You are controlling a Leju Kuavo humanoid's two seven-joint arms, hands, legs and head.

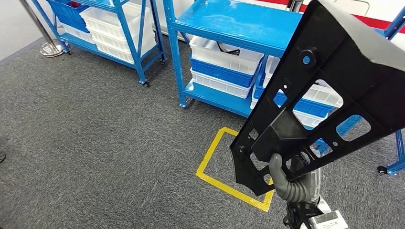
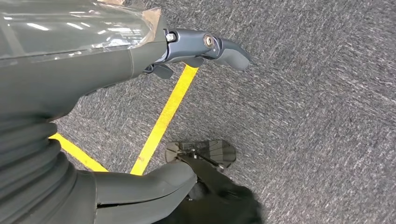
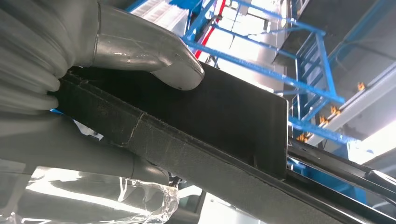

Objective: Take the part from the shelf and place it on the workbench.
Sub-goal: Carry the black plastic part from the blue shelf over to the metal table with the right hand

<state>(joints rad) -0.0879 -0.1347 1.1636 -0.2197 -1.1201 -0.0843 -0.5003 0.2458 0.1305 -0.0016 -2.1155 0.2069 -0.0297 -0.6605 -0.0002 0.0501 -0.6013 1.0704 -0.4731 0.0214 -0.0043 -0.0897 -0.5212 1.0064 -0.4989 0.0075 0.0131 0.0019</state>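
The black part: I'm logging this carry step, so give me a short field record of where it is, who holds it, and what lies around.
part: large flat black part with cut-outs, lifted in front of the head camera
held by: right hand, gripping its lower edge; thumb pressed on its face
left hand: hanging above the carpet, holding nothing
floor: grey carpet with a yellow tape square
behind: blue shelves with white bins
workbench: cannot be seen

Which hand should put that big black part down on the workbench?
The right hand: it already grips the black part by its lower end. The left hand hangs over the carpet, holding nothing.
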